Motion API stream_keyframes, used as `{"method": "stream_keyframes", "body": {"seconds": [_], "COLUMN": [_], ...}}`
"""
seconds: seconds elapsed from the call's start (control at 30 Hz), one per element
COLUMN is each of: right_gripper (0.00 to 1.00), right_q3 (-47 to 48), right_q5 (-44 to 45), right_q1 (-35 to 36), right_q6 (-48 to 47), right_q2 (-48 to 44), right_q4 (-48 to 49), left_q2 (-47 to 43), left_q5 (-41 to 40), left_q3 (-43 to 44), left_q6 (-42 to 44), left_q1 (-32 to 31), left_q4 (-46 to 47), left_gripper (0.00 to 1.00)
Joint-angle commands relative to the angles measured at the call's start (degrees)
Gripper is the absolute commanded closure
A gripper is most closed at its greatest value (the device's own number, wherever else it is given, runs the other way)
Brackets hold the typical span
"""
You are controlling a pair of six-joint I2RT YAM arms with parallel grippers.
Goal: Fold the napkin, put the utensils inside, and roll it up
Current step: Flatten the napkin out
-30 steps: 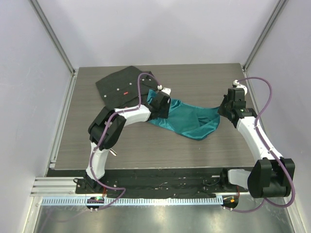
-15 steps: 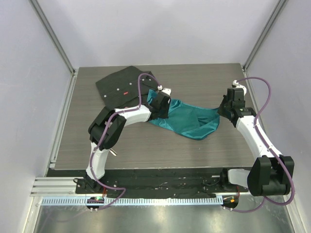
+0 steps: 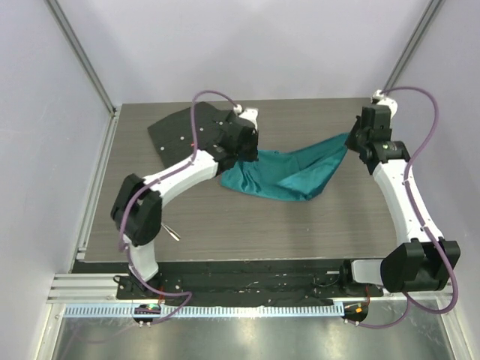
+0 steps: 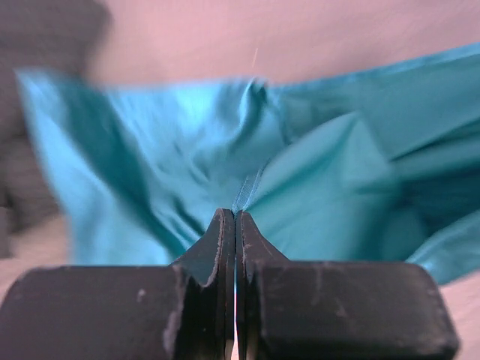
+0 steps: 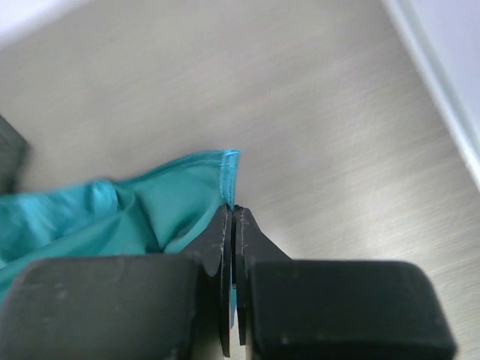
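Apparently napkin (image 3: 289,174) strung between left hand (image 4: 235,217), right hand (image 5: 232,211).

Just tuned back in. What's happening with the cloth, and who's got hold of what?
Both arms are holding the teal napkin up by opposite ends. The left gripper is shut on a pinch of its edge, and the right gripper is shut on a hemmed corner. The cloth sags between them over the table, crumpled and not yet folded. A thin silvery item, probably the fork, lies untouched near the left arm. The black shirt lies at the far left.
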Motion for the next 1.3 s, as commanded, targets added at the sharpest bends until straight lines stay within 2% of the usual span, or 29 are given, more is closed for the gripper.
{"method": "stream_keyframes", "body": {"seconds": [0.0,0.23,0.5,0.63,0.77,0.8,0.97,1.1,1.13,1.17,1.23,1.27], "right_gripper": [0.99,0.99,0.99,0.99,0.99,0.99,0.99,0.99,0.99,0.99,0.99,0.99], "right_q3": [13.13,27.57,41.1,43.76,43.5,43.06,39.46,39.53,40.15,41.2,46.29,50.66], "right_q5": [3.88,5.11,4.33,2.39,4.14,5.28,8.63,8.46,8.11,6.36,4.86,4.07], "right_q1": [-0.14,-0.05,-0.05,-0.05,-0.05,-0.05,-0.31,-2.77,-3.38,-4.17,-5.85,-6.2], "right_q6": [-2.01,-4.74,-5.36,-5.44,-6.58,-6.85,-8.69,-8.79,-8.52,-8.35,-7.91,-7.99], "right_q2": [-0.72,-5.89,-13.72,-13.99,-9.78,-6.9,0.76,7.97,10.94,12.89,16.32,19.99], "right_q4": [-1.38,-4.11,-8.67,-9.48,-9.39,-9.39,-5.62,-1.32,-0.78,-0.43,-0.07,-0.07], "left_q2": [-10.67,-22.88,-33.1,-35.83,-30.75,-25.95,-13.44,-5.17,-2.81,-1.13,4.47,6.25], "left_q5": [-1.86,-4.58,-1.86,0.42,-0.8,-0.63,6.74,14.03,15.27,16.67,17.73,18.7], "left_q3": [5.72,12.75,19.7,19.62,23.03,26.35,33.76,37.37,36.59,37.02,40.78,45.41], "left_q6": [0.31,3.13,3.31,1.64,3.21,2.87,-1.87,-4.08,-3.82,-3.81,-4.25,-4.51], "left_q1": [1.7,1.7,1.7,1.7,2.14,3.54,9.78,13.13,13.91,14.36,15.24,16.02], "left_q4": [-1.97,-2.94,-6.36,-5.06,-6.62,-9.24,-10.68,-4.11,1.92,3.72,4.18,3.66], "left_gripper": [1.0,1.0,1.0,1.0,1.0,1.0,1.0,1.0,1.0,1.0,1.0,1.0]}}
